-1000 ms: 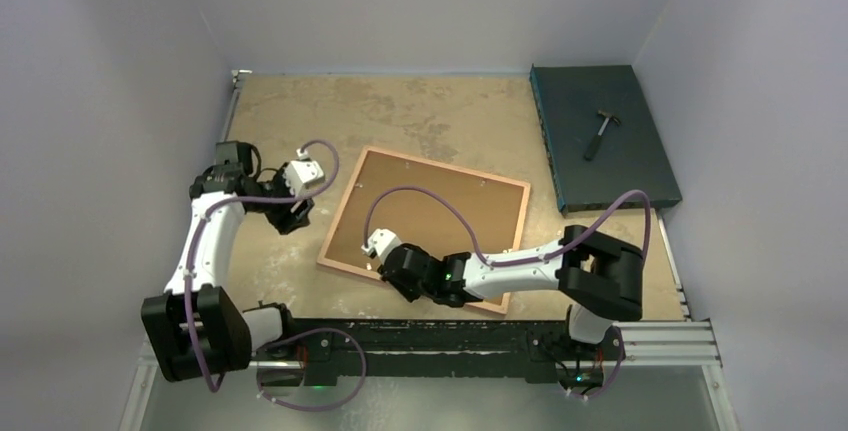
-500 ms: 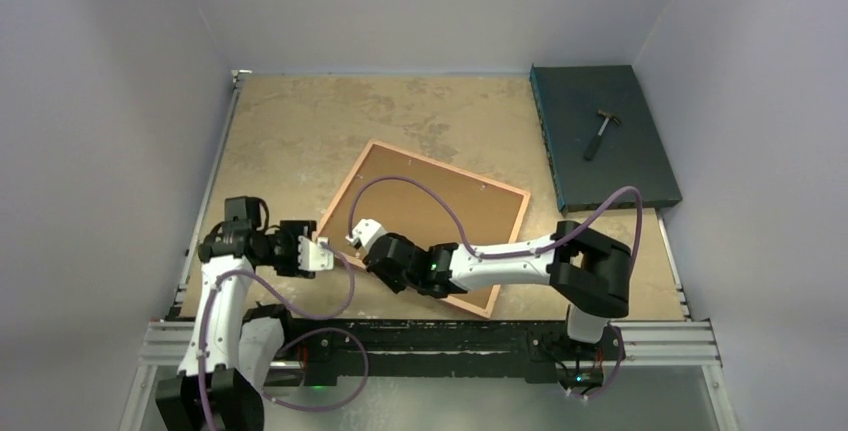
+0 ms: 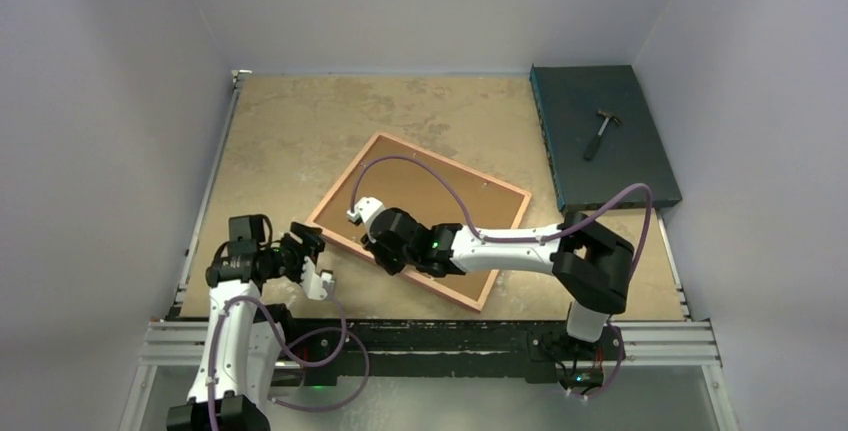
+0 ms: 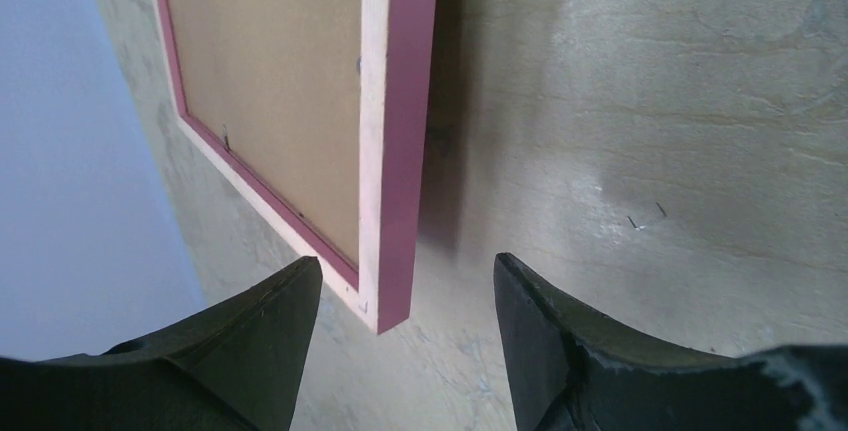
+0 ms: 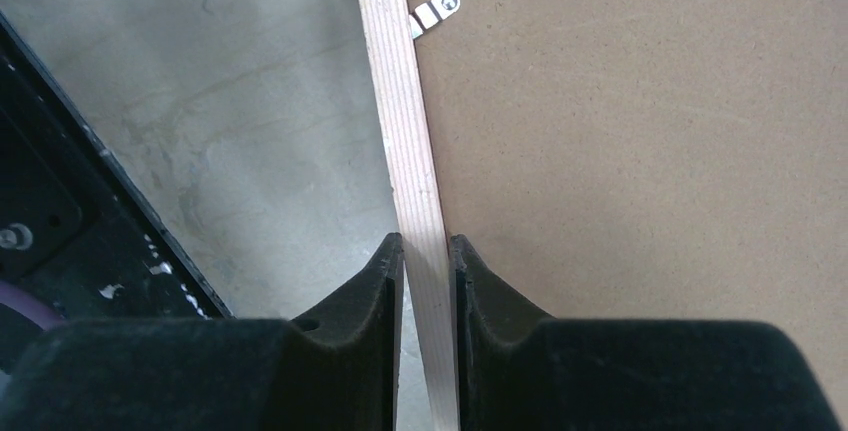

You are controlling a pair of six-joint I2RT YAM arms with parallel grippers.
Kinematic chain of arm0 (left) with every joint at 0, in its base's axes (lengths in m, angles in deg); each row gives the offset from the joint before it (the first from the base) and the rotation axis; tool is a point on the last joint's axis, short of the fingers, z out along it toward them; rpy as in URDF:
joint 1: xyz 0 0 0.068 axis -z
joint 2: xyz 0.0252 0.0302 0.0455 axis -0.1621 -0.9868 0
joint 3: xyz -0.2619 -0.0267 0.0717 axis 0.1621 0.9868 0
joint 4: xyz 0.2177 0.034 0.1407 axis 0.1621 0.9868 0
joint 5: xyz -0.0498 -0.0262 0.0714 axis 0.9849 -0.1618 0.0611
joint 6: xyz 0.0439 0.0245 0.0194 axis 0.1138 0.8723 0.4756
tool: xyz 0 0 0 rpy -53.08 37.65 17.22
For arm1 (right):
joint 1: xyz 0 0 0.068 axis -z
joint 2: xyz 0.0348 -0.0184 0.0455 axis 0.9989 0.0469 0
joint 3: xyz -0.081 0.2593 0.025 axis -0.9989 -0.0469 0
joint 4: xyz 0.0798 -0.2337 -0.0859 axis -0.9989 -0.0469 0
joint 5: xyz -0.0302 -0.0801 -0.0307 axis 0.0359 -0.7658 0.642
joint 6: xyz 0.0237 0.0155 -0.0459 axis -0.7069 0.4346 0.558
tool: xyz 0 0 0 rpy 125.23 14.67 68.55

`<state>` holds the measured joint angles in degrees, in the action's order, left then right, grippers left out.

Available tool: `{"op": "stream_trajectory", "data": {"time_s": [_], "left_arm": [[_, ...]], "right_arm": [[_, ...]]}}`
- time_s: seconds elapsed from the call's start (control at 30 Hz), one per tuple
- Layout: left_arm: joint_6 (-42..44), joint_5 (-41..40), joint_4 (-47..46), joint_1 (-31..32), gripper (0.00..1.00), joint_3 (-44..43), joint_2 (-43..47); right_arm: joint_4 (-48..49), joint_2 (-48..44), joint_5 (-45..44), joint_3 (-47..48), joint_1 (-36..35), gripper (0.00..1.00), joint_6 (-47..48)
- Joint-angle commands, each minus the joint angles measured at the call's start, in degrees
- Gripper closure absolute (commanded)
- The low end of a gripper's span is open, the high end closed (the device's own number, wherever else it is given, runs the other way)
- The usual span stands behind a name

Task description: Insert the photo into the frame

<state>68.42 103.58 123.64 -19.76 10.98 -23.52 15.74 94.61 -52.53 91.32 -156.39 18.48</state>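
The frame (image 3: 455,163) lies back-up and askew mid-table, its brown backing board (image 3: 490,211) showing inside the rails. My right gripper (image 3: 378,249) is shut on the near-left rail; the right wrist view shows both pads squeezing the light wood rail (image 5: 410,151) at the gripper (image 5: 427,241), with the board (image 5: 640,151) to the right. My left gripper (image 3: 310,239) stands open just short of the frame's left corner. In the left wrist view that pink corner (image 4: 392,291) sits between and ahead of the gripper (image 4: 405,261), untouched. The photo is hidden.
A dark box (image 3: 630,166) sits at the back right with a hammer (image 3: 600,133) on top. A small metal tab (image 5: 435,9) holds the board at the rail. The black base rail (image 3: 430,336) runs along the near edge. Grey walls close three sides.
My left arm has swung from the back left down to the frame's left corner. The right gripper has dragged the frame's near-left rail back and left, turning the frame.
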Motion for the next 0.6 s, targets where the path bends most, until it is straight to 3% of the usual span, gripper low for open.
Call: {"op": "stream_trajectory", "data": {"time_s": [0.0, 0.17, 0.27, 0.57], "left_arm": [[15.6, 7.7, -6.6, 0.0, 0.38, 2.9, 1.7], [25.3, 8.9, -11.3, 0.1, 0.36, 4.9, -1.5], [27.1, 11.4, -18.6, 0.1, 0.37, 7.5, -1.0], [36.6, 18.4, -27.5, 0.4, 0.41, 12.2, -2.8]], "right_arm": [[2.3, -3.5, 1.9, 5.3, 1.1, 1.0, 0.1], [1.8, -4.1, 3.0, 6.9, 1.8, 1.0, -0.1], [1.3, -4.0, 3.7, 7.8, 2.2, 1.0, -0.1], [0.7, -3.6, 5.4, 10.2, 2.6, 1.0, -0.4]]}}
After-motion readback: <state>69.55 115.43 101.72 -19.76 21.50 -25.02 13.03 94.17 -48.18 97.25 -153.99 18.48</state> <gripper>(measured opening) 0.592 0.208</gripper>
